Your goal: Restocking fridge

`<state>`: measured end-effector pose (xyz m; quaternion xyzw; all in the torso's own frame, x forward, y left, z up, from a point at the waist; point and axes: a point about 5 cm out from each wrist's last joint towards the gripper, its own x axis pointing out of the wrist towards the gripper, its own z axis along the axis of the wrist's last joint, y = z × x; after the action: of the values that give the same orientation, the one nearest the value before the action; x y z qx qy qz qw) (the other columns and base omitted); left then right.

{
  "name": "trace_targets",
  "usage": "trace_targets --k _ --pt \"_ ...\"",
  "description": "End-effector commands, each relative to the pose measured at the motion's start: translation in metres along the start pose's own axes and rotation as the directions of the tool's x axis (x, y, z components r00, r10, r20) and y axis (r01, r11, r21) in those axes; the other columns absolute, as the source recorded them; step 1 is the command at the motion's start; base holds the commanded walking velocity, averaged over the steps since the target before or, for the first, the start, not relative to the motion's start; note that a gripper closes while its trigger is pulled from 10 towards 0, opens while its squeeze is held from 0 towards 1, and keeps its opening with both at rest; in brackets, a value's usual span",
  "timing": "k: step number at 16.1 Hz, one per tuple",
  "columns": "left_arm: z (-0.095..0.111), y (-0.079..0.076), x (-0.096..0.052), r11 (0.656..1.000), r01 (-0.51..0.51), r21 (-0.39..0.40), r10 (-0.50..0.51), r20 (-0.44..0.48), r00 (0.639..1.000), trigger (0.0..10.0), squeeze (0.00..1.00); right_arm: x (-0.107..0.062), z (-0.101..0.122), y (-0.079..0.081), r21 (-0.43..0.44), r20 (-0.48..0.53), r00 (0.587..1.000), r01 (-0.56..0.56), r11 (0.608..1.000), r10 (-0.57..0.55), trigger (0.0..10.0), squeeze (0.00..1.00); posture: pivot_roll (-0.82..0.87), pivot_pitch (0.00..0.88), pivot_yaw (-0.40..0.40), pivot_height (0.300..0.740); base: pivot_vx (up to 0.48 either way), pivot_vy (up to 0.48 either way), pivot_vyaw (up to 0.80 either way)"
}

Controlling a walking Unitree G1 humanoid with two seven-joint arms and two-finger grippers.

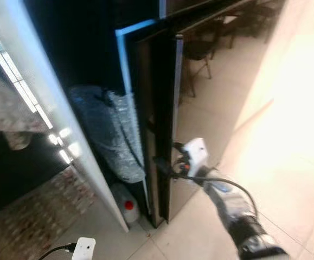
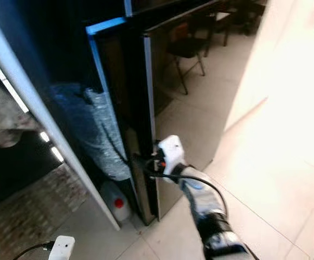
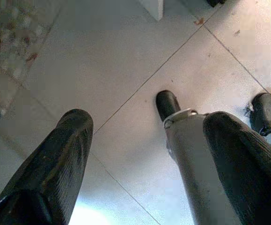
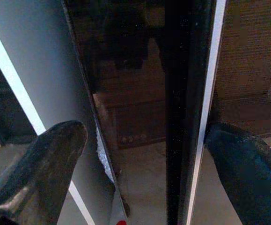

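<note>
Our right gripper (image 1: pixel 165 162) is spread open, straddling the free edge of the tall dark glossy fridge door (image 1: pixel 170 108). That door stands ajar, edge-on to us, long axis vertical. We judge this early: opening only, nothing stocked. Left gripper (image 3: pixel 149 154) hangs open over the pale tiled floor (image 3: pixel 126 61).

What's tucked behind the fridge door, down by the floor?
Behind the fridge door, a silvery wrapped bundle stands upright; below it a white jug with a red cap sits on the floor. The door edge hides anything deeper. The right gripper straddles that edge, open.
</note>
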<state>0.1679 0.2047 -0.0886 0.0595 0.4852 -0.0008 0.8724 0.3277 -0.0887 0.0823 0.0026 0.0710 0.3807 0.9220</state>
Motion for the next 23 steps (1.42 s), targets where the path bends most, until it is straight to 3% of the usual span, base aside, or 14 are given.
trace_targets --k 1,7,10,11,12,15,16,18,21,22,23 --pt "-0.004 0.003 -0.001 1.0 -0.01 0.004 0.01 -0.012 1.0 10.0 0.0 0.034 0.041 0.041 -0.152 0.126 0.969 -0.195 0.969 0.214 10.0 0.0 -0.04 0.0 0.077 0.74 0.0 0.0 0.0" --pt "-0.006 0.001 -0.001 1.0 -0.005 0.001 0.005 -0.016 1.0 10.0 0.0 0.013 0.021 0.022 -0.145 0.082 0.984 -0.143 0.979 0.156 10.0 0.0 -0.05 0.0 0.069 0.74 0.0 0.0 0.0" --pt "-0.008 0.0 -0.001 1.0 -0.008 -0.008 0.007 -0.018 1.0 10.0 0.0 -0.023 0.01 0.006 -0.133 0.089 0.993 -0.064 0.989 0.077 10.0 0.0 -0.05 0.0 0.045 0.74 0.0 0.0 0.0" --pt "-0.008 0.0 -0.001 1.0 -0.008 -0.009 0.008 -0.018 1.0 10.0 0.0 -0.028 0.009 0.004 -0.129 0.087 0.994 -0.054 0.99 0.066 10.0 0.0 -0.05 0.0 0.045 0.74 0.0 0.0 0.0" --pt "-0.009 -0.001 -0.001 1.0 -0.008 -0.011 0.008 -0.022 1.0 10.0 0.0 -0.057 -0.001 -0.003 -0.124 0.066 0.997 -0.032 0.992 0.041 10.0 0.0 -0.05 0.0 0.041 0.74 0.0 0.0 0.0" --pt "-0.01 -0.003 -0.002 1.0 -0.004 -0.011 0.003 -0.026 1.0 10.0 0.0 -0.112 -0.007 -0.027 -0.076 0.036 0.998 0.05 0.996 -0.048 10.0 0.0 -0.06 0.0 0.035 0.74 0.0 0.0 0.0" --pt "-0.011 -0.003 -0.002 1.0 -0.004 -0.01 0.003 -0.027 1.0 10.0 0.0 -0.14 -0.015 -0.049 -0.051 -0.003 0.983 0.181 0.982 -0.181 10.0 0.0 -0.06 0.0 0.034 0.74 0.0 0.0 0.0" --pt "-0.01 -0.003 -0.001 1.0 -0.004 -0.009 0.004 -0.026 1.0 10.0 0.0 -0.165 -0.035 -0.067 0.028 -0.061 0.941 0.335 0.942 -0.333 10.0 0.0 -0.06 0.0 0.034 0.74 0.0 0.0 0.0" --pt "-0.01 -0.003 -0.001 1.0 -0.004 -0.009 0.004 -0.026 1.0 10.0 0.0 -0.172 -0.04 -0.069 0.047 -0.095 0.927 0.369 0.928 -0.364 10.0 0.0 -0.06 0.0 0.034 0.74 0.0 0.0 0.0" --pt "-0.01 -0.002 -0.001 1.0 -0.004 -0.008 0.004 -0.025 1.0 10.0 0.0 -0.182 -0.083 -0.068 0.097 -0.272 0.844 0.501 0.86 -0.462 10.0 0.0 -0.06 0.0 0.041 0.74 0.0 0.0 0.0" --pt "-0.009 -0.002 -0.001 1.0 -0.005 -0.006 0.005 -0.024 1.0 10.0 0.0 -0.206 -0.154 -0.041 0.085 -0.587 0.614 0.694 0.714 -0.527 10.0 0.0 -0.06 0.0 0.044 0.74 0.0 0.0 0.0"
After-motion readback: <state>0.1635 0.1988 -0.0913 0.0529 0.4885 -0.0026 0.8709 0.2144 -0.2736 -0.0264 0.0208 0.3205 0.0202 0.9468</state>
